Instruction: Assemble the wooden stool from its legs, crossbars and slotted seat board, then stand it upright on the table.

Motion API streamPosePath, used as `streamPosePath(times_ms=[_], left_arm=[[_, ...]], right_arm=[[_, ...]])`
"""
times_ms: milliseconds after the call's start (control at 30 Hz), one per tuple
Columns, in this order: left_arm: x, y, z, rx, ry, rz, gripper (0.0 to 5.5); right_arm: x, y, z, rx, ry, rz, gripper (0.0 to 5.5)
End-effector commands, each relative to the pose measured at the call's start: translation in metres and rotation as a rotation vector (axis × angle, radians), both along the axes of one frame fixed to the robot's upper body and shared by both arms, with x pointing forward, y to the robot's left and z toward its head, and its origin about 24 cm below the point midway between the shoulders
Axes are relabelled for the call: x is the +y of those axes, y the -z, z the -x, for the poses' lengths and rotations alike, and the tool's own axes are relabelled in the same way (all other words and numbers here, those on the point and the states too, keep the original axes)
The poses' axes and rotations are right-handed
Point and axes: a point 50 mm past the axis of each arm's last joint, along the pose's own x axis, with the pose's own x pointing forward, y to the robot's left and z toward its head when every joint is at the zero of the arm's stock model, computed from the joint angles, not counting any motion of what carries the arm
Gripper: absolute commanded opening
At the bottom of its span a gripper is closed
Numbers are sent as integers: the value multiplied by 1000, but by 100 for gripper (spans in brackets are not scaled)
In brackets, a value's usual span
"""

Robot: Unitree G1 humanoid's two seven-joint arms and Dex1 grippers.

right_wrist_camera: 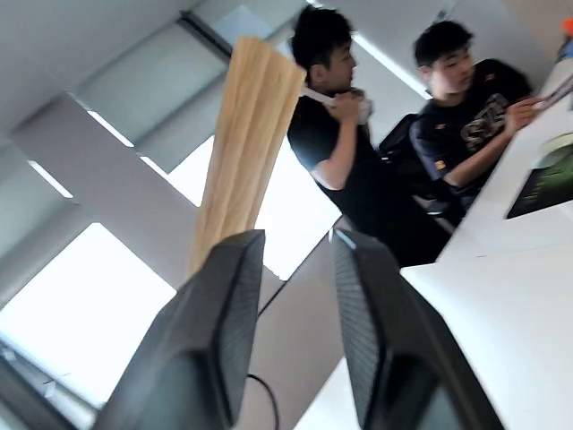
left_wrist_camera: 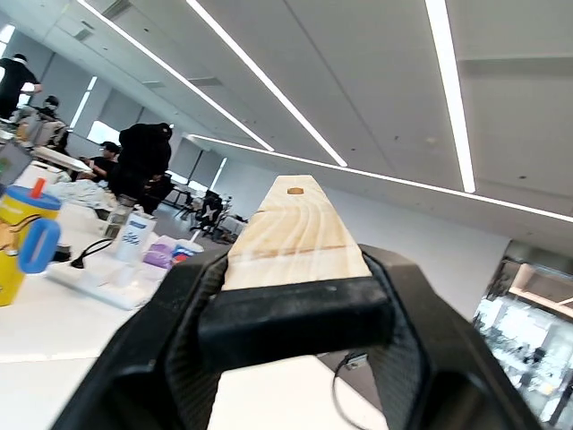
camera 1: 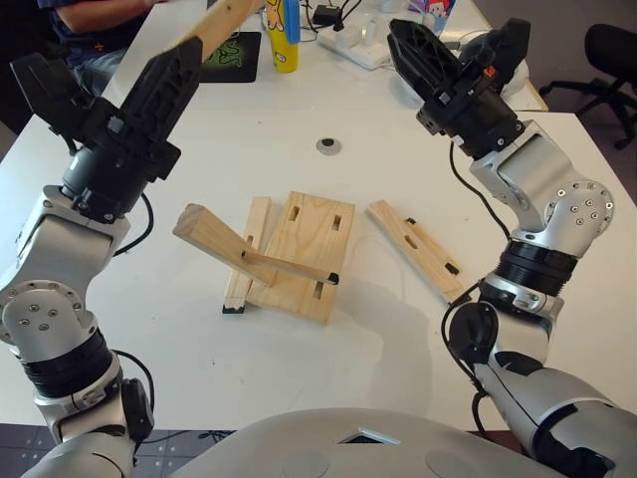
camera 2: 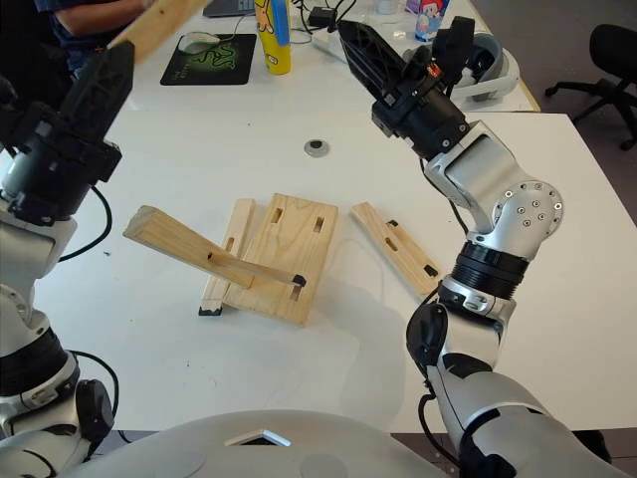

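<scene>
Near centre of the white table: pale slotted wooden seat board, lying flat. A thick wooden leg with a thin crossbar pegged into it stands upright in the slot at the board's near-left part; the crossbar's black-tipped end sticks out in the air above the board. A second flat wooden leg runs along the board's left edge, black foot at the near end. Can't tell if it's touching or tucked under.

Right of the board and clear of it: a third wooden leg with two slots, flat, angled near-right.

Farther, centre: small round grey disc in the tabletop.

Left gripper is raised at far left, fingers clamped on a pale wooden bar that sticks out past the fingertips.

Right gripper is raised at far right, fingers parted with a narrow gap, nothing between them.

Far edge: yellow cylindrical container with blue trim, upright, contents can't tell. Black mouse mat is to its left, white power strip to its right.
</scene>
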Motion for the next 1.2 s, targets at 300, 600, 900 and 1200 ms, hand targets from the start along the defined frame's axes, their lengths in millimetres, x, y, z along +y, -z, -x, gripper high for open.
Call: streamPosePath(times_ms=[300,600,900,1200], left_arm=[[-7,-35,8,70,180,312,202],[-29,-28,15,107,260,274,202],[-47,-19,16,178,309,301,202],[-53,-18,19,187,330,293,202]], right_arm=[[14,-40,21,-111,-182,-188,323],[26,-48,14,-137,-147,-162,345],[34,-59,16,-191,-180,-182,345],[34,-61,14,-201,-172,-175,345]])
